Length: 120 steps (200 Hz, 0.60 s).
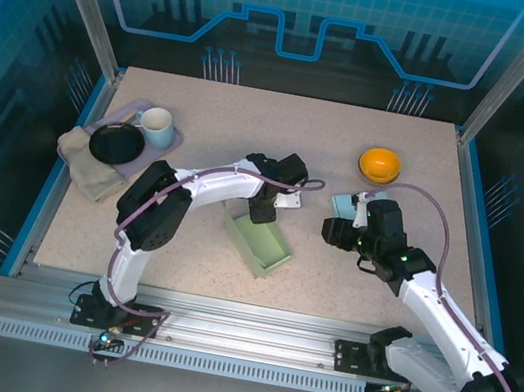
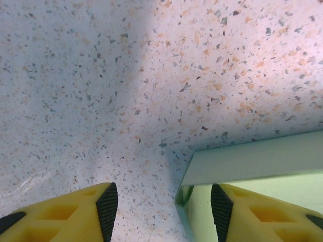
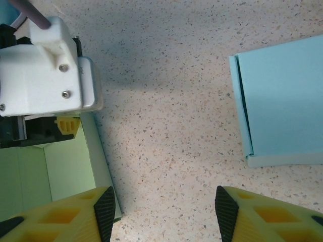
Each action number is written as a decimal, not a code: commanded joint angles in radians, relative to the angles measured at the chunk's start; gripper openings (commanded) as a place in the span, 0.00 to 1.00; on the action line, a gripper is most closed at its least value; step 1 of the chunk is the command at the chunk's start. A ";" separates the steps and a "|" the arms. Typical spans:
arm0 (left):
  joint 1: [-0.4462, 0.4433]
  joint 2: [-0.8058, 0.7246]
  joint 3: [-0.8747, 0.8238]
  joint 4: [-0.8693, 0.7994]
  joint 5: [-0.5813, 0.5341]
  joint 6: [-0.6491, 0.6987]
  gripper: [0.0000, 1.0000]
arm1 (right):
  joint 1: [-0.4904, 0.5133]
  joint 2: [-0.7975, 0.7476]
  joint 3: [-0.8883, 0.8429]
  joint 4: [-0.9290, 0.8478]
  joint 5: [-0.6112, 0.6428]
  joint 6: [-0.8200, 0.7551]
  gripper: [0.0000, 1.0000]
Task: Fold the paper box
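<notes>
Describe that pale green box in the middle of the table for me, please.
The green box is a shallow, open-topped rectangular tray that looks like thin pale green card, with low upright walls. It lies flat on the speckled table, turned diagonally, between the two arms. The left hand is open over its far end, one finger inside and one outside a wall, not clamped on it.

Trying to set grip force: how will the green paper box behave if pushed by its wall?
Likely light: the green paper box is open, empty card, so a push would probably slide it across the table. Its thin wall would probably flex. Low and flat-bottomed, it seems unlikely to tip.
</notes>
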 commanded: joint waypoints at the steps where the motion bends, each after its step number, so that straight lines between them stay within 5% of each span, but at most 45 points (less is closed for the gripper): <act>1: -0.004 -0.085 0.035 -0.017 0.041 -0.028 0.57 | 0.002 -0.021 -0.011 -0.005 0.010 -0.011 0.57; 59: 0.015 -0.136 0.159 0.006 -0.037 -0.220 0.59 | 0.051 -0.029 0.014 -0.028 0.055 -0.049 0.57; 101: 0.061 -0.148 0.338 -0.282 -0.238 -0.775 0.65 | 0.139 -0.021 0.065 -0.052 0.115 -0.094 0.57; 120: 0.097 -0.218 0.289 -0.386 -0.197 -1.046 0.67 | 0.168 -0.020 0.090 -0.061 0.130 -0.113 0.58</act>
